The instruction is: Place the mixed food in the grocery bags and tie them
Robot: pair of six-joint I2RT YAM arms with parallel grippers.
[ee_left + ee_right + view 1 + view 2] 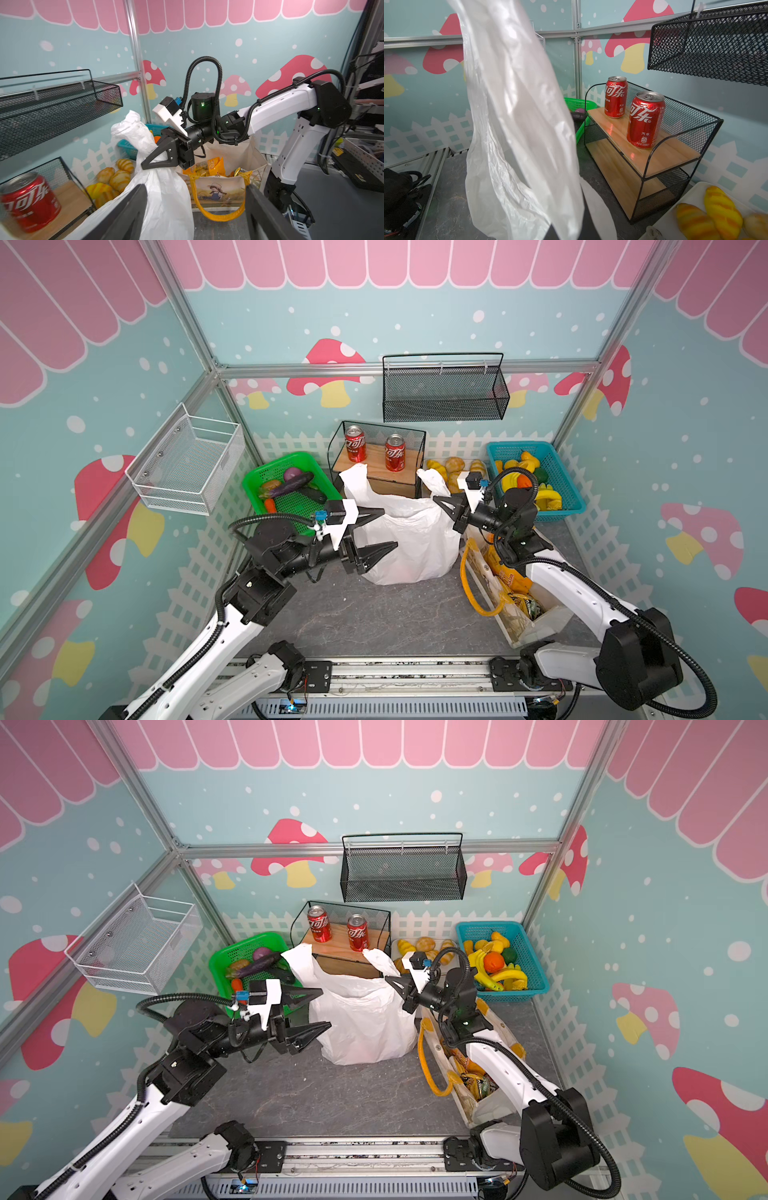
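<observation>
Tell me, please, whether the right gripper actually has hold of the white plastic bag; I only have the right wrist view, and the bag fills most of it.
Observer: Yes. In the left wrist view the right gripper is shut on the white plastic bag, pinching the plastic near its top edge.
Operator: Thank you. And where is the left gripper?
Observer: In a top view the left gripper is open, with its jaws spread wide at the opposite side of the bag, gripping nothing.
</observation>
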